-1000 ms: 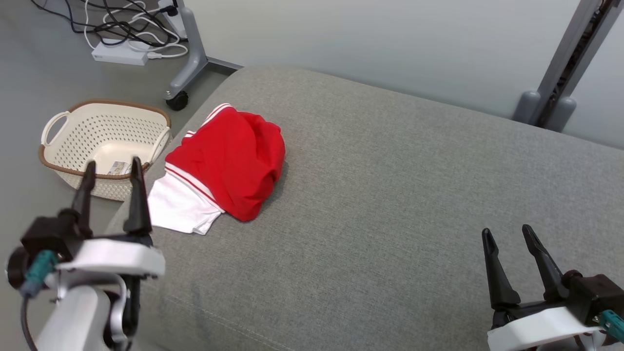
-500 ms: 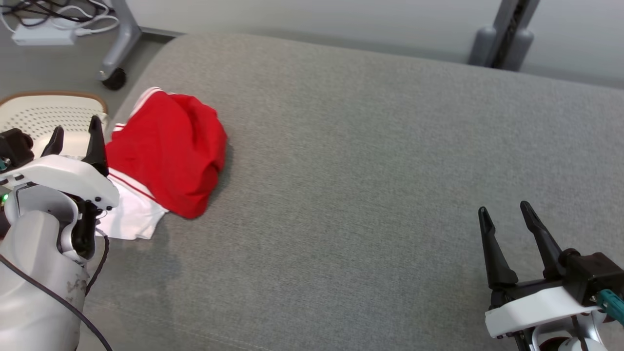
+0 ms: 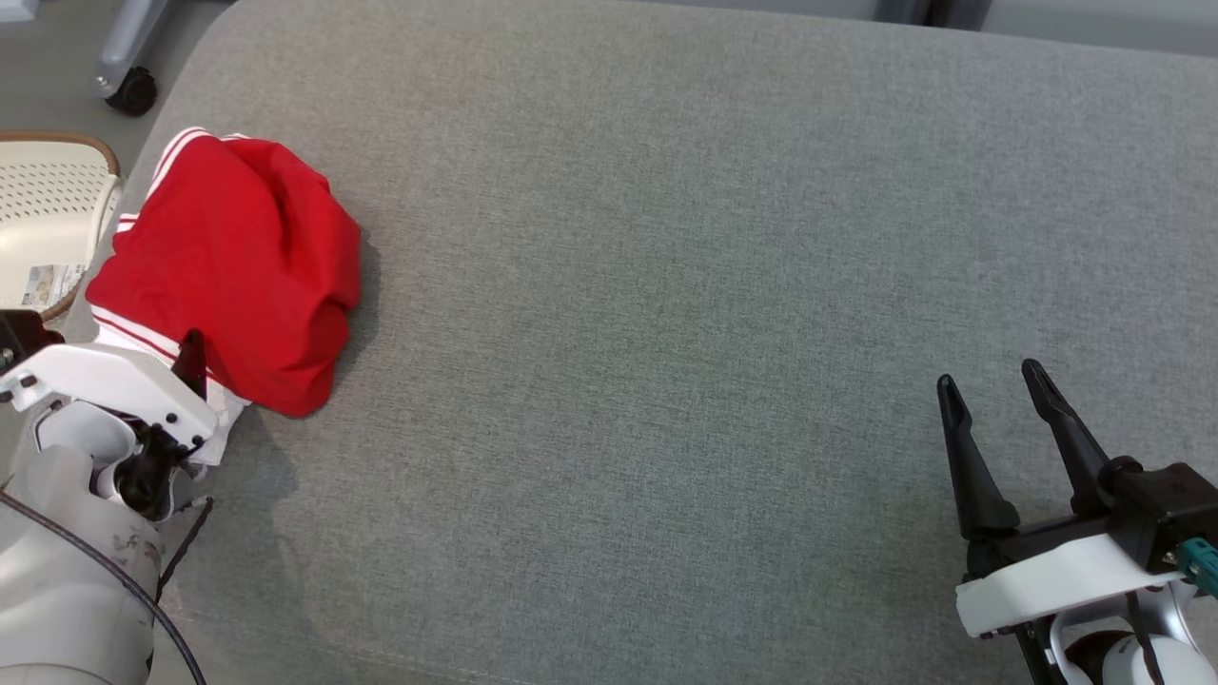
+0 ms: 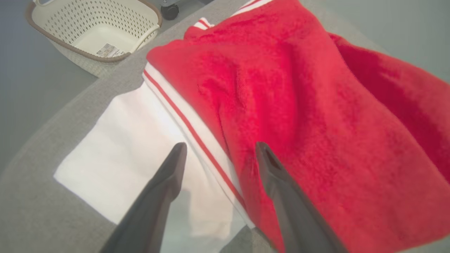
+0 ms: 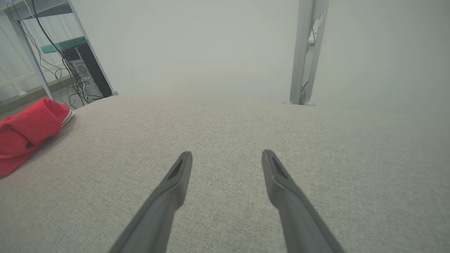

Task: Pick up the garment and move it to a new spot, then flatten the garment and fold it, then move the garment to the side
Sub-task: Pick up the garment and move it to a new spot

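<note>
A bunched red and white garment [image 3: 228, 276] lies at the left end of the grey cushioned surface [image 3: 666, 285]. In the left wrist view the garment [image 4: 288, 105] shows red cloth over a white part with red stripes. My left gripper [image 4: 219, 149] hangs open just above the striped seam, one finger over the white, the other over the red. In the head view one dark fingertip [image 3: 193, 350] of it shows at the garment's near edge. My right gripper [image 3: 990, 385] stands open over bare cushion at the lower right; in its wrist view the right gripper [image 5: 226, 156] holds nothing, with the garment [image 5: 28, 133] far left.
A cream perforated basket [image 3: 48, 205] with a brown rim stands on the floor left of the cushion, seen too as the basket [image 4: 88, 31] in the left wrist view. A caster wheel [image 3: 128, 90] and stand legs are behind. Cables and a metal post [image 5: 304, 52] are at the back.
The head camera has tilted down and turned right, shifting the whole picture. My left gripper has come forward over the garment's near edge. The right gripper stays open but has moved lower.
</note>
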Available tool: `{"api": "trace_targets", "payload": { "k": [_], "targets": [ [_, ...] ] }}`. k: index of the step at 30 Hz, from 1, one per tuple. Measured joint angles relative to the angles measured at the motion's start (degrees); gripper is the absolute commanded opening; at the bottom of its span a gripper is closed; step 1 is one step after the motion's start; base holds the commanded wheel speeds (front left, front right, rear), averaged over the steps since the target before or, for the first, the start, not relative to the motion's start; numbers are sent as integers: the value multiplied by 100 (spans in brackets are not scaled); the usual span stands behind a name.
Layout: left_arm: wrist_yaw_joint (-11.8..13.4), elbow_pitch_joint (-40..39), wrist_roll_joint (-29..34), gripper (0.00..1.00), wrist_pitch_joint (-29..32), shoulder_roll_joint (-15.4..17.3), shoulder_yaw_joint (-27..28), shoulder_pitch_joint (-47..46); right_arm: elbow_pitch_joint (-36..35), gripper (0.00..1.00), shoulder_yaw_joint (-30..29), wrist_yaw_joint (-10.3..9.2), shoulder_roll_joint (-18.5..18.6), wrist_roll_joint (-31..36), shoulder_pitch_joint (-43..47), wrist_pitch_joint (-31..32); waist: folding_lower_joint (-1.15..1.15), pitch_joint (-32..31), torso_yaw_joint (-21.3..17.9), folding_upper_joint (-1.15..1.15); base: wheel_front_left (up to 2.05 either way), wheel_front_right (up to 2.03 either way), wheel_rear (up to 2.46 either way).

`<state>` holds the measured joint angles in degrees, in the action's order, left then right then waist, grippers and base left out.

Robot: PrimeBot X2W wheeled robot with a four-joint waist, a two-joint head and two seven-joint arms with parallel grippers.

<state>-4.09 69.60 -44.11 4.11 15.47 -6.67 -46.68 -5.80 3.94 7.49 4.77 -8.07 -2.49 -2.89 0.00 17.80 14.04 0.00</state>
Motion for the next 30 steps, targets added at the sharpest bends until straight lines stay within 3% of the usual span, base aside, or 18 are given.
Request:
{"api": "trace_targets", "payload": {
  "k": [9, 10, 11, 12, 13, 20, 26, 30],
  "targets": [
    [-131, 298, -298, 99, 293, -80, 163, -78, -176, 100, 58, 0, 135, -1, -121, 133, 0, 326, -153, 0, 0, 0, 0],
    [-140, 302, -326, 88, 300, -73, 178, -95, -201, 100, 64, 0, 143, -1, -138, 140, 0, 367, -174, 0, 0, 0, 0],
    [-142, 310, -345, 67, 326, -62, 186, -114, -233, 100, 67, 0, 152, -1, -153, 159, 0, 408, -196, 0, 0, 0, 0],
    [-142, 310, -345, 41, 326, -62, 186, -114, -233, 100, 67, 0, 152, -1, -153, 159, 0, 408, -196, 0, 0, 0, 0],
    [-157, 321, -396, 2, 308, -45, 213, -171, -268, 100, 57, 0, 174, -1, -171, 171, 0, 496, -233, 0, 0, 0, 0],
    [-189, 337, -320, 0, -260, -45, 143, -299, -320, 100, -11, 0, 188, 15, -188, 188, 0, 620, -240, 0, 0, 0, 0],
    [-197, 131, 126, 0, -1422, 153, -166, -551, -229, 100, -7, 0, 114, 4, -203, 133, 0, 412, -150, 0, 0, 0, 0],
    [-197, -121, 366, 0, -1829, 290, -280, -614, -69, 100, 15, 0, 43, -45, -217, 19, 0, 193, -121, 0, 0, 0, 0]
  ]
}}
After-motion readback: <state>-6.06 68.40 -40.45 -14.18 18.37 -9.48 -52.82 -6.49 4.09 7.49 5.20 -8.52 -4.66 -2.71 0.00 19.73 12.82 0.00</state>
